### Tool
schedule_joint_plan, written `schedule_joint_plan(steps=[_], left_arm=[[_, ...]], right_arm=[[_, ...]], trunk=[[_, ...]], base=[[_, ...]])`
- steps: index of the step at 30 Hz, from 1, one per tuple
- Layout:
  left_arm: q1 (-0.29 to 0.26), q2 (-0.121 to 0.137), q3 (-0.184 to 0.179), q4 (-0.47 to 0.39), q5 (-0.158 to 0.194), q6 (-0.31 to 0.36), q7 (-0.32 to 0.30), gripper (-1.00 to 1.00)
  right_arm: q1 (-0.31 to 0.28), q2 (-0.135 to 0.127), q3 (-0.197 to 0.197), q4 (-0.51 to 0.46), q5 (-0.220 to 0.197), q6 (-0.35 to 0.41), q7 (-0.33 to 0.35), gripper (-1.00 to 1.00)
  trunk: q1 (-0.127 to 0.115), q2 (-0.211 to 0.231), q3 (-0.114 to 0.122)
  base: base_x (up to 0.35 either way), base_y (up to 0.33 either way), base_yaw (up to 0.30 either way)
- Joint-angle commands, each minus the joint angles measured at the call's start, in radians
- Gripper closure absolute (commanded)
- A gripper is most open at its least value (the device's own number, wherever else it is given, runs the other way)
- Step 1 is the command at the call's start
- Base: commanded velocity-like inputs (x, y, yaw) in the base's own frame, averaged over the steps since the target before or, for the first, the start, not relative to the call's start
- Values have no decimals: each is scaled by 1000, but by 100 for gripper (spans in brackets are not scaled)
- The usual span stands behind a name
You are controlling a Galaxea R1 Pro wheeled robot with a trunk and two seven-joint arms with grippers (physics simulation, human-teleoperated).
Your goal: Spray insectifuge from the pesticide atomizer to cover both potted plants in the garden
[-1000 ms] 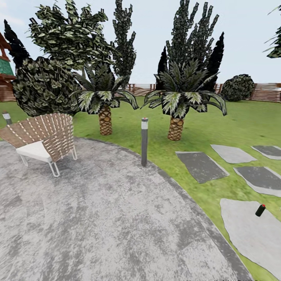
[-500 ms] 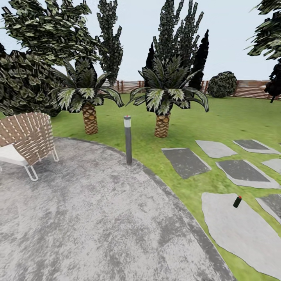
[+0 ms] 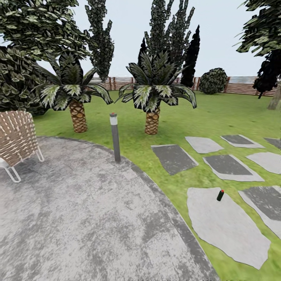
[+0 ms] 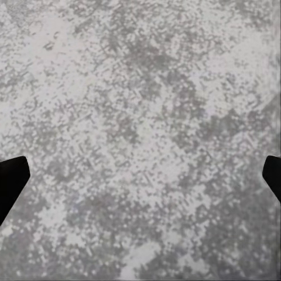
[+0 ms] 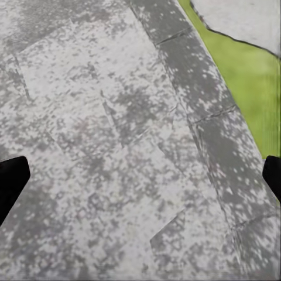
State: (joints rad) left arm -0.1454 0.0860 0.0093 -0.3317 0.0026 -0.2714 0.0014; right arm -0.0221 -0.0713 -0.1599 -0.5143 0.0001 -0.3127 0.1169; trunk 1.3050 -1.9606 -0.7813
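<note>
On a pale stepping stone (image 3: 226, 222), small dark red-capped pesticide atomizer (image 3: 220, 195), tilted, both claws spread wide

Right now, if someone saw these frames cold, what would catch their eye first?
Probably the two squat palms on the lawn beyond the curved grey stone patio, with a grey bollard lamp standing at the patio's edge. Next, the small dark pesticide atomizer standing on a pale stepping stone in the grass to the right, and a wicker chair at the left edge.
</note>
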Motion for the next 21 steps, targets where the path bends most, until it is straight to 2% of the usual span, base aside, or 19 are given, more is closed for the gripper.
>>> schedule_joint_plan(steps=[1, 21], left_arm=[[0, 0, 1, 0, 0, -3, 0, -100], [0, 0, 1, 0, 0, -3, 0, -100]], right_arm=[[-1, 1, -6, 1, 0, -3, 9, -100], [-1, 1, -5, 0, 0, -3, 9, -100]], trunk=[[0, 0, -2], [0, 0, -34]], base=[[0, -277, -74], [0, -276, -7]])
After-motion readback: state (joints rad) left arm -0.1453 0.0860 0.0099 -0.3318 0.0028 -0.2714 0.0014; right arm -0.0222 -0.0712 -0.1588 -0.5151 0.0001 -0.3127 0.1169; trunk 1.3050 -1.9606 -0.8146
